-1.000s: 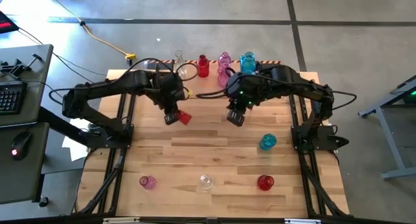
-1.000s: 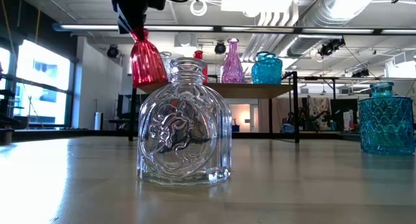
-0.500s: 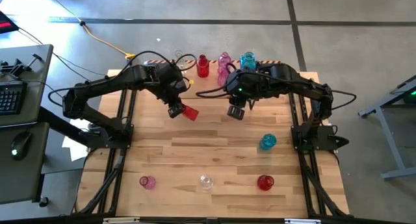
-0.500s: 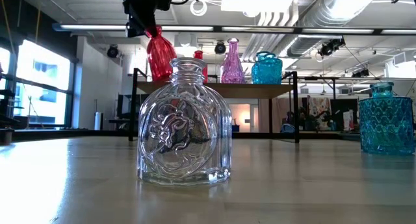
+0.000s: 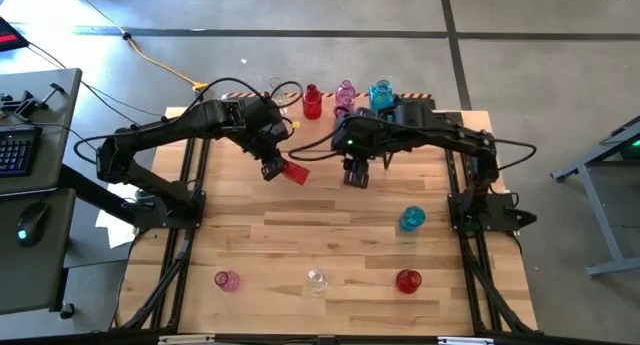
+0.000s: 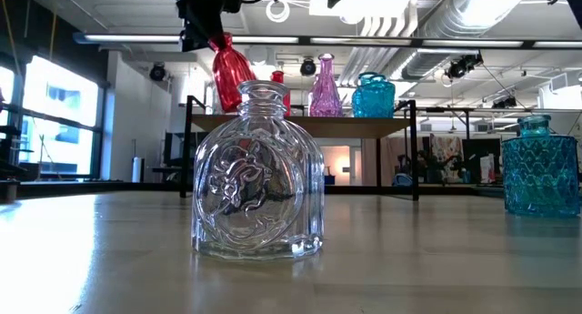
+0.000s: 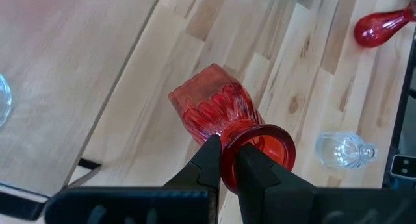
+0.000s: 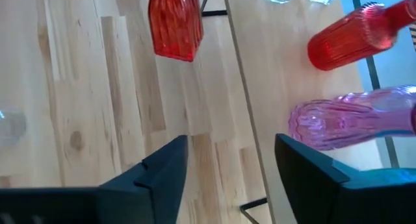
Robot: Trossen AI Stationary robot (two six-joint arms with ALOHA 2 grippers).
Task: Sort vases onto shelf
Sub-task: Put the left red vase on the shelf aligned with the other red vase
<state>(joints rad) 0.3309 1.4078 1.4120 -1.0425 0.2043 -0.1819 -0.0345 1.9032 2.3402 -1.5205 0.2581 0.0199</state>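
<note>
My left gripper (image 5: pixel 270 168) is shut on a ribbed red vase (image 5: pixel 294 172) and holds it in the air over the far half of the table, just short of the shelf (image 6: pixel 364 126). The shelf stands at the far edge and bears a clear vase (image 5: pixel 275 88), a red vase (image 5: pixel 312 102), a pink vase (image 5: pixel 345 93) and a blue vase (image 5: pixel 380 93). My right gripper (image 5: pixel 355 175) hangs open to the right of the held vase, in front of the shelf, with nothing between its fingers (image 8: pixel 166 178). My left gripper pinches the flared lip (image 7: pixel 229 160) of the red vase's mouth between its two fingers. One finger lies on the outside of the lip and the other over the mouth opening. The fingers slant down from above. The vase (image 6: pixel 232 73) hangs below them, tilted, clear of table and shelf.
Four vases stand on the near half of the table: blue (image 5: pixel 412 219), pink (image 5: pixel 227 280), clear (image 5: pixel 317 280) and red (image 5: pixel 407 281). The shelf's thin black legs (image 6: pixel 416 159) stand on the tabletop. Bare wood lies between the grippers and these vases.
My left gripper has carried the red vase a little toward the far edge and the shelf, and the vase's body has swung toward the right. My right gripper has shifted toward the table's left and sunk slightly.
</note>
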